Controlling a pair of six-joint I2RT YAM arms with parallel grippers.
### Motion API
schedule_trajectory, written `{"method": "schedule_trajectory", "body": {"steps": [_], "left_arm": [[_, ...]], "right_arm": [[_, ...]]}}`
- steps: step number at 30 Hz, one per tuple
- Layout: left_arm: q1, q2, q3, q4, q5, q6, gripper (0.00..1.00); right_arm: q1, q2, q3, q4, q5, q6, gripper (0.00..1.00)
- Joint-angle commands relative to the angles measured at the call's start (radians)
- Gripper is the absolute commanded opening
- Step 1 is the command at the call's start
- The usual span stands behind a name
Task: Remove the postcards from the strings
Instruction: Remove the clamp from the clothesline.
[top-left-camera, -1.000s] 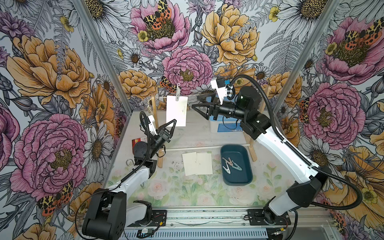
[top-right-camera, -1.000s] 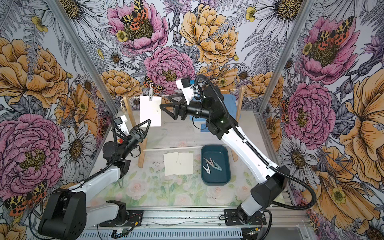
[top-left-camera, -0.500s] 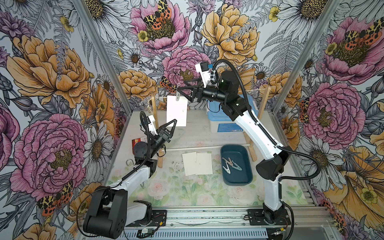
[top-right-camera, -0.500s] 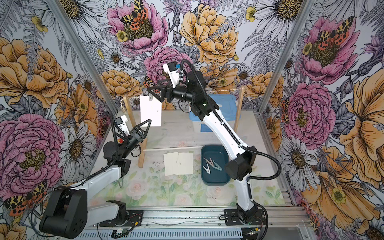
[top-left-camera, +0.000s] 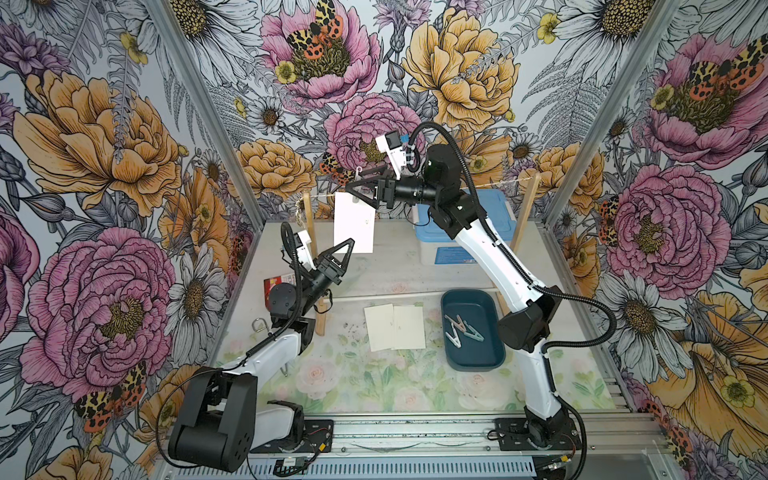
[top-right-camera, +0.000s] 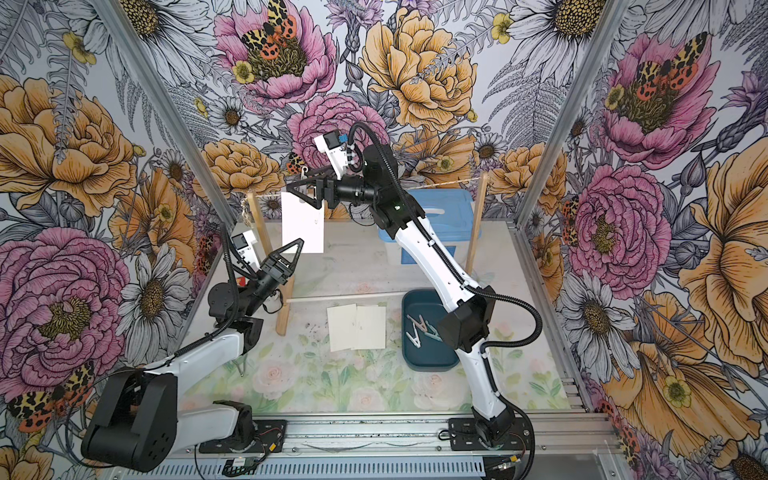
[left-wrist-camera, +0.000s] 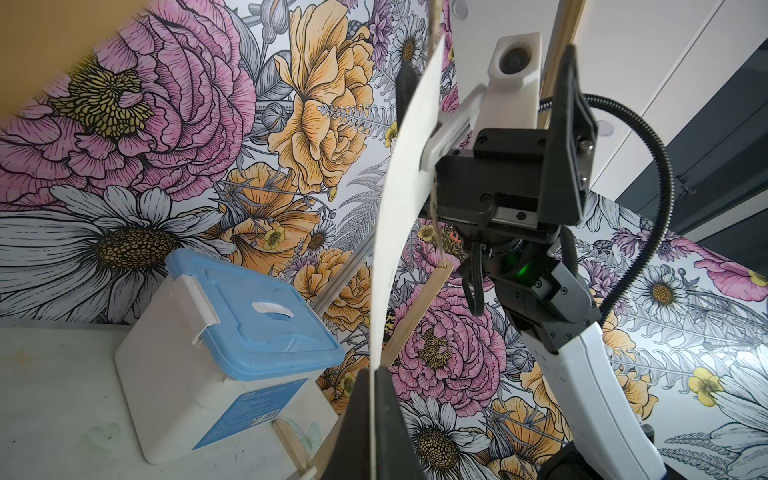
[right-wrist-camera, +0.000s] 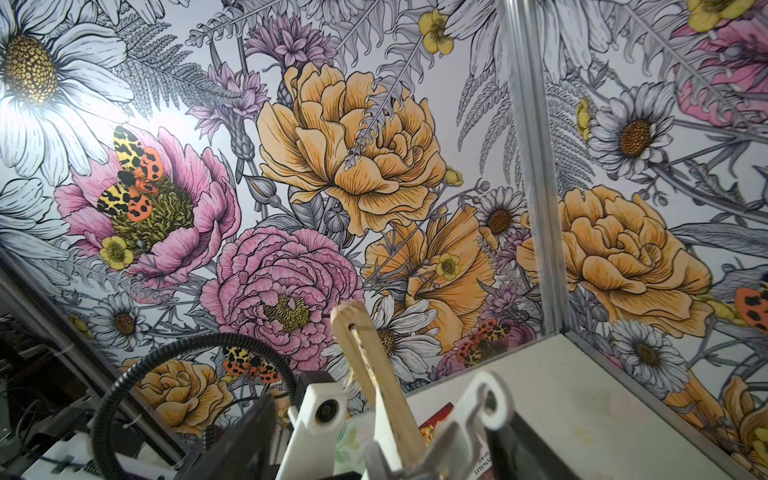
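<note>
Unpegging, I reckoned
My left fingers (left-wrist-camera: 355, 428) pinched the white paper postcard (top-left-camera: 354, 222); right fingers (left-wrist-camera: 569, 124), spread, straddled its white plastic clothespin (left-wrist-camera: 451, 126). Squeeze was next.

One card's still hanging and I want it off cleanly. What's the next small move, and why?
Probably squeeze the right gripper on the white clothespin. Its jaws stand open around that pin, and the left gripper is shut on the lower corner of the hanging postcard, ready to take it.
</note>
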Motion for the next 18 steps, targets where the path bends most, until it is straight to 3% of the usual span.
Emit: {"method": "schedule_trajectory", "body": {"steps": [1,12,18], "left_arm": [[0.007,0.011,0.001,0.061,0.031,-0.018,0.0],[0.006,0.012,0.0,0.078,0.041,-0.036,0.0],[0.007,-0.001,-0.008,0.062,0.036,-0.028,0.0]], "right_arm": [[0.015,0.016,0.033,0.0,-0.08,0.011,0.65],[0.017,0.022,0.033,0.0,-0.047,0.003,0.34],[0.018,0.015,0.033,0.001,-0.023,-0.003,0.24]]}}
